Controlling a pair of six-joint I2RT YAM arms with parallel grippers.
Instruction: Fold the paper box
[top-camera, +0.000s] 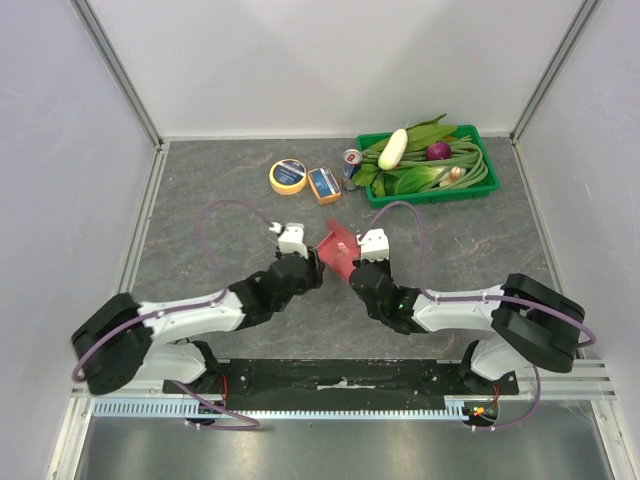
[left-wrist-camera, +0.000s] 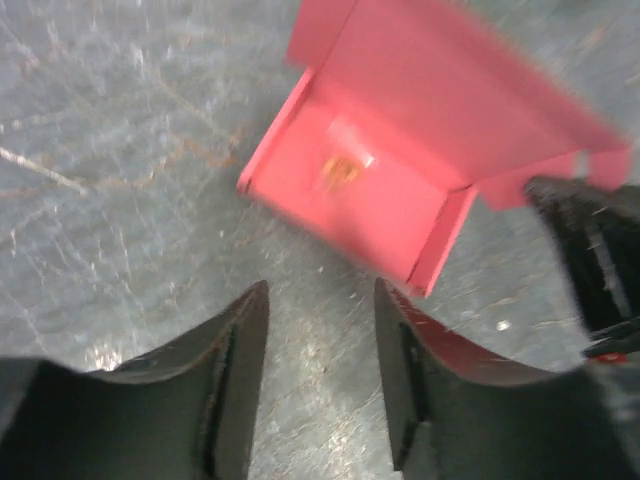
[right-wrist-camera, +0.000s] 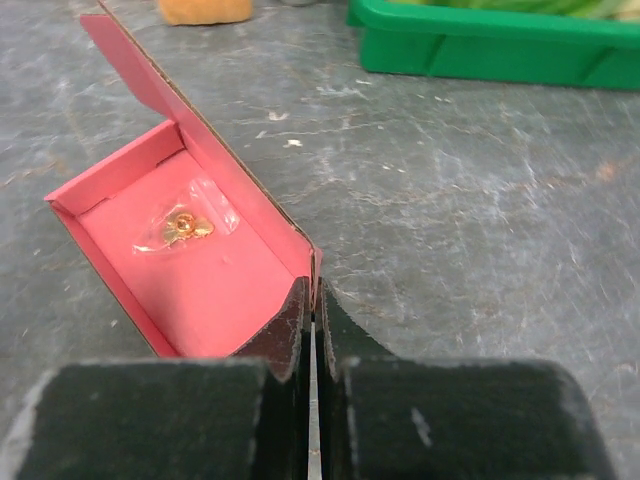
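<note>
The paper box (top-camera: 340, 250) is a small shallow pink-red card box with raised walls and an open lid flap, in the middle of the table between my two arms. A small gold item in a clear bag (right-wrist-camera: 181, 226) lies inside it. My right gripper (right-wrist-camera: 314, 300) is shut on the box's near right wall (right-wrist-camera: 300, 258), pinching the card edge. My left gripper (left-wrist-camera: 322, 310) is open and empty, just short of the box (left-wrist-camera: 375, 190), with table surface between its fingers. The right gripper's black finger (left-wrist-camera: 590, 250) shows at the box's right corner in the left wrist view.
A green tray (top-camera: 432, 192) of vegetables stands at the back right and shows in the right wrist view (right-wrist-camera: 480, 45). A yellow tape roll (top-camera: 288, 176), a small blue-and-orange box (top-camera: 324, 185) and a can (top-camera: 352, 160) stand behind the paper box.
</note>
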